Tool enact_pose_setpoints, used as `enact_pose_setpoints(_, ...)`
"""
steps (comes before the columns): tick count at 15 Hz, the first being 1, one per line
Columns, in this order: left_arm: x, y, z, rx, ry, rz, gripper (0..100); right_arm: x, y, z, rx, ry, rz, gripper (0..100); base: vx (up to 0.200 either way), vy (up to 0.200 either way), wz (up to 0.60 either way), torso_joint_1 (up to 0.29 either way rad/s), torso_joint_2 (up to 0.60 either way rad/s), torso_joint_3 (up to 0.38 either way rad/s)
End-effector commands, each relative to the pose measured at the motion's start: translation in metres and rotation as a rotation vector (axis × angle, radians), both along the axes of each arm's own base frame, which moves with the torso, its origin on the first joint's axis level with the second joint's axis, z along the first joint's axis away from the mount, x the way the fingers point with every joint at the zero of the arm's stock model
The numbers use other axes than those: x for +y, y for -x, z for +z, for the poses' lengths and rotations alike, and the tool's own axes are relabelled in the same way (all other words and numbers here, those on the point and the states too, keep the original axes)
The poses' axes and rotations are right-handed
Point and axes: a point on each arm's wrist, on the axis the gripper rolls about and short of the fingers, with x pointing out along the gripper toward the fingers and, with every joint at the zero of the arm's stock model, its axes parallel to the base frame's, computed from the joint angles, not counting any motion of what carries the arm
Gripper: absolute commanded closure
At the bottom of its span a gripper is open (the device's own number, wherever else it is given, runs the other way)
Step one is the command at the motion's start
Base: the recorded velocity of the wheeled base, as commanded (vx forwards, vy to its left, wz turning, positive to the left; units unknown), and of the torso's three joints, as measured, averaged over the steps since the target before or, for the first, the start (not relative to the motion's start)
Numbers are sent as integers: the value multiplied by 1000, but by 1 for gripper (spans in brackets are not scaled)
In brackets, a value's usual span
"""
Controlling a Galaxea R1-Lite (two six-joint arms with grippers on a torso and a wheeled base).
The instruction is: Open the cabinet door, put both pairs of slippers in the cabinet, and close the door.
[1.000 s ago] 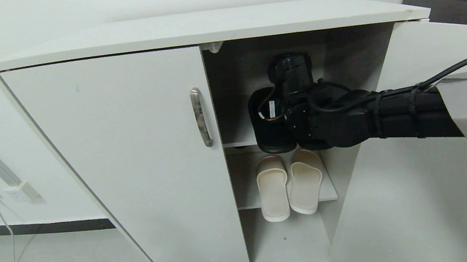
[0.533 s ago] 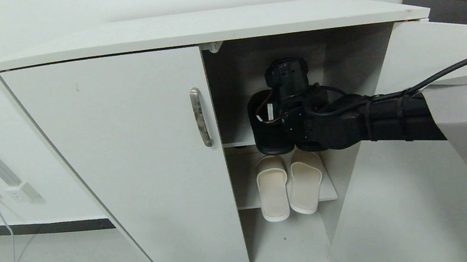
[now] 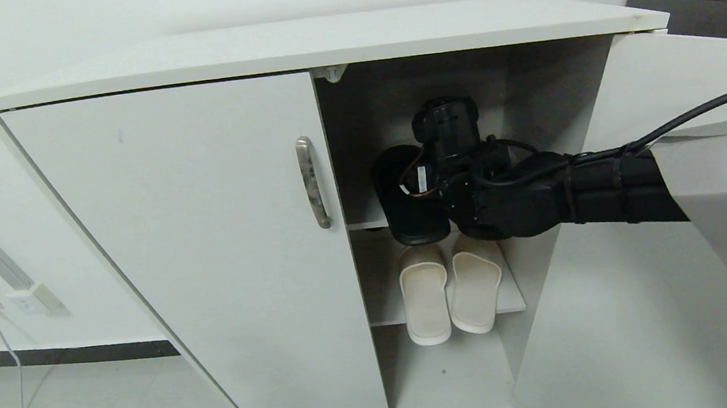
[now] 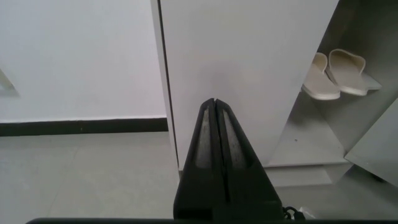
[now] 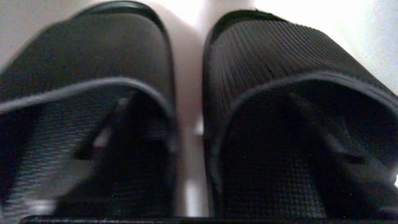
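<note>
Centre frame, the right gripper's [image 3: 447, 176] jaws open to release the black slippers [image 3: 404, 203] on the cabinet's [image 3: 319, 43] upper shelf [image 3: 365, 221]. The white slippers [image 3: 453, 286] lie just below. The left gripper's [image 4: 214, 134] jaws are closed and empty.

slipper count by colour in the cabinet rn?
black slippers: 2
cream slippers: 2
total: 4
</note>
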Motion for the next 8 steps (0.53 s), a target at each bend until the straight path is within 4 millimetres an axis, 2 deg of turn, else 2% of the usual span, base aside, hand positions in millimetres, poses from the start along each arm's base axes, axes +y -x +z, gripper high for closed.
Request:
enact_pose_setpoints(1, 0, 0, 0, 2, 0, 0, 100, -2, 16, 9, 4, 2, 19, 0, 0, 0, 0, 0, 0, 0)
enact_pose_setpoints(4, 0, 0, 0, 2, -1, 0, 100, -3, 57, 24, 8, -10, 74, 0, 0, 0, 0, 0, 0, 0)
enact_pose_setpoints(6, 0, 0, 0, 2, -1, 0, 100, -7, 76, 31, 9, -9, 93, 0, 0, 0, 0, 0, 0, 0)
enact_pose_setpoints(8, 0, 0, 0, 2, -1, 0, 100, -10, 81, 30, 10, -6, 94, 0, 0, 0, 0, 0, 0, 0)
